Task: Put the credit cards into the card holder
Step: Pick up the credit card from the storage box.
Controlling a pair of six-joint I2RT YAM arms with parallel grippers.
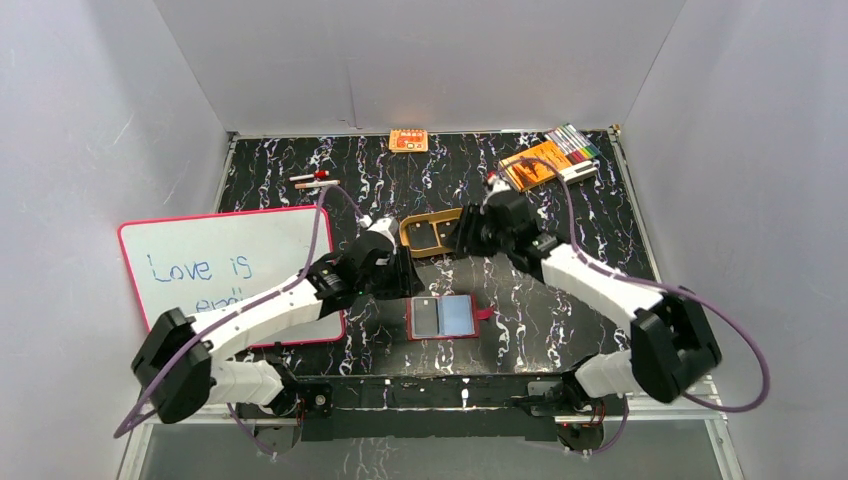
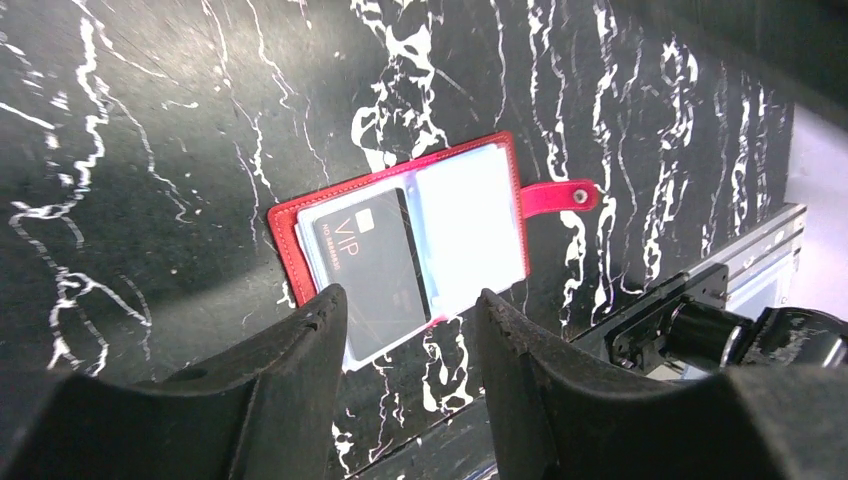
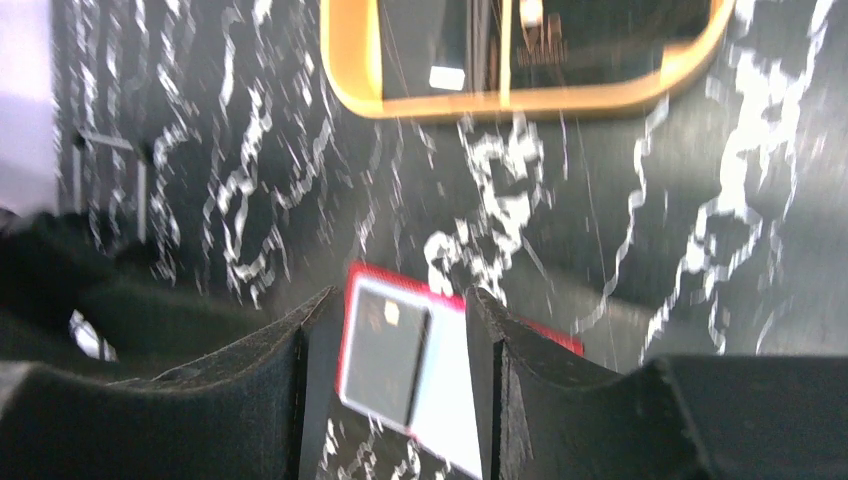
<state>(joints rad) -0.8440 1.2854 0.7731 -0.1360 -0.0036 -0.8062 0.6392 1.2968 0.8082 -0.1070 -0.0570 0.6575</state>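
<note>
The card holder point(image 1: 445, 317) lies open on the black marbled table, near the front middle, with its snap tab point(image 2: 560, 197) pointing right. A dark card point(image 2: 365, 272) marked VIP sits in its left side. Its right side is an empty clear sleeve and shows as glare in the left wrist view point(image 2: 470, 225). My left gripper point(image 1: 400, 275) is open and empty, just behind and left of the holder, which shows beyond its fingers point(image 2: 410, 310). My right gripper point(image 1: 462, 240) is open and empty, behind the holder near the tray; the holder point(image 3: 400, 365) shows blurred between its fingers.
A tan oval tray point(image 1: 432, 232) stands just behind the holder, and also shows in the right wrist view point(image 3: 520, 95). A whiteboard point(image 1: 230, 265) lies at the left. An orange packet point(image 1: 408, 140), an orange booklet point(image 1: 528, 170), markers point(image 1: 575, 148) and small pens point(image 1: 315, 180) lie at the back.
</note>
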